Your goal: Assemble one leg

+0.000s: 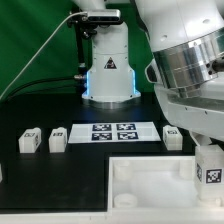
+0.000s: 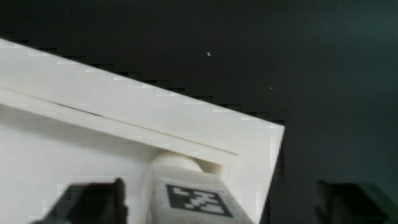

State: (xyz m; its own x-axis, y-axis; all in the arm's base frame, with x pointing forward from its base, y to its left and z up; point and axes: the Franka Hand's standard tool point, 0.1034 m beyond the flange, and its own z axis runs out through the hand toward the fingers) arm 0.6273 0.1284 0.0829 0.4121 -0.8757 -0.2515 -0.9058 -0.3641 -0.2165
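Observation:
A small white leg (image 2: 189, 193) with a black-and-white tag stands at the corner of the large white panel (image 2: 89, 130). In the wrist view it sits between my gripper (image 2: 222, 205) fingers. The dark fingers (image 2: 93, 202) are spread wide: one is close to the leg, the other well clear of it. The gripper reads open. In the exterior view the gripper (image 1: 208, 160) hangs over the panel's (image 1: 140, 185) corner on the exterior view's right, and the tagged leg (image 1: 211, 172) shows just below it.
Two more legs (image 1: 30, 140) (image 1: 57, 137) lie on the black table at the exterior view's left, and another (image 1: 172, 137) to the right of the marker board (image 1: 113, 132). The robot base (image 1: 108, 70) stands behind.

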